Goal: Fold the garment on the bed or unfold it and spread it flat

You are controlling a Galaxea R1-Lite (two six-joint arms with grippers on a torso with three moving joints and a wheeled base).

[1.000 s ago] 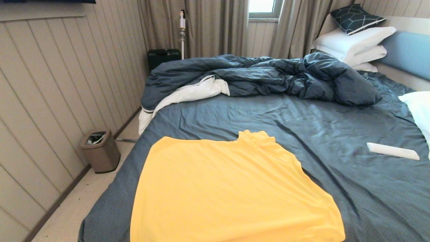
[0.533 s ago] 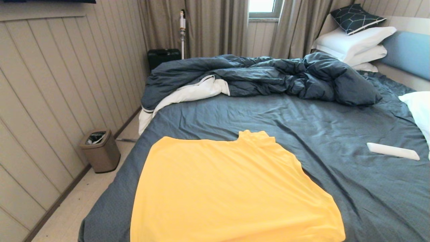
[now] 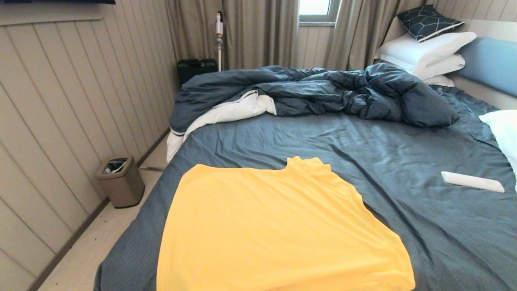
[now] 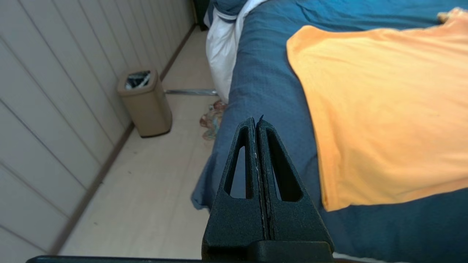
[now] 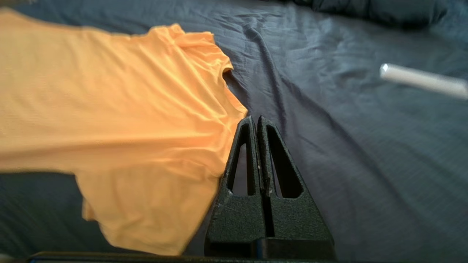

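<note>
The yellow T-shirt (image 3: 278,230) lies spread on the near part of the bed (image 3: 404,153), its collar toward the right, with light wrinkles. Neither arm shows in the head view. In the left wrist view the shirt (image 4: 384,109) lies off to one side, and my left gripper (image 4: 256,122) hovers shut and empty above the bed's left edge, beside the shirt's hem. My right gripper (image 5: 255,118) is shut and empty too, held above the sheet just off the shirt's (image 5: 120,109) collar end.
A rumpled dark blue duvet (image 3: 315,93) fills the far half of the bed. A white remote-like bar (image 3: 471,181) lies at the right. White pillows (image 3: 428,52) and a patterned cushion (image 3: 428,21) sit at the headboard. A brown bin (image 3: 120,182) stands on the floor left.
</note>
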